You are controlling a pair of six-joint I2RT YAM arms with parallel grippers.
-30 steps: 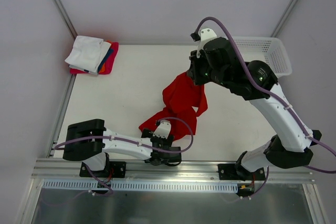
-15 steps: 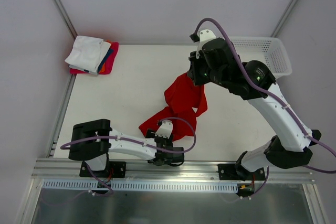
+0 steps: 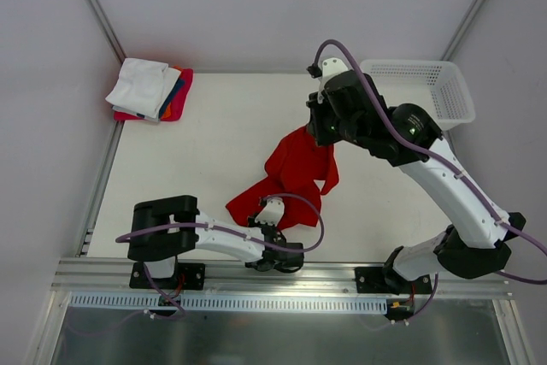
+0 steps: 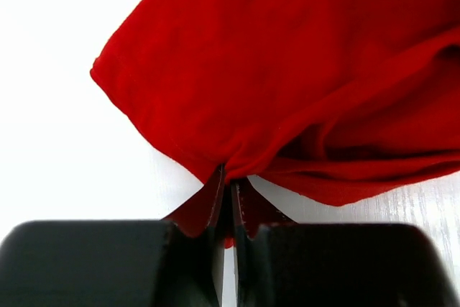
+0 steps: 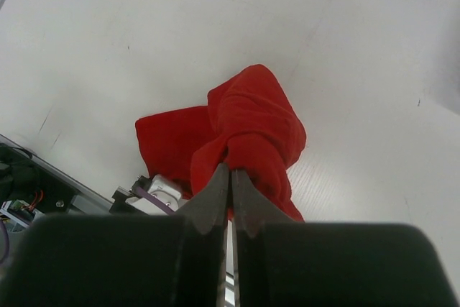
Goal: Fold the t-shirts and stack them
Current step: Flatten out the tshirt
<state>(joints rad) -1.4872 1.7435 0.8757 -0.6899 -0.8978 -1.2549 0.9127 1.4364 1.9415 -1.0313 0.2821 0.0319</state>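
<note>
A bright red t-shirt hangs bunched over the middle of the table, its lower part resting on the surface. My right gripper holds its top end up off the table; in the right wrist view the jaws are shut on a fold of the red cloth. My left gripper lies low at the near edge, shut on the hem of the shirt, with cloth pinched at the fingertips. A stack of folded t-shirts, white on top, sits at the far left corner.
A white mesh basket stands at the far right corner, behind the right arm. An aluminium rail runs along the near edge. The table is white, with grey walls around it.
My left gripper has closed on the shirt's near hem and its arm has shifted slightly right. The right gripper has lowered the shirt's top a little.
</note>
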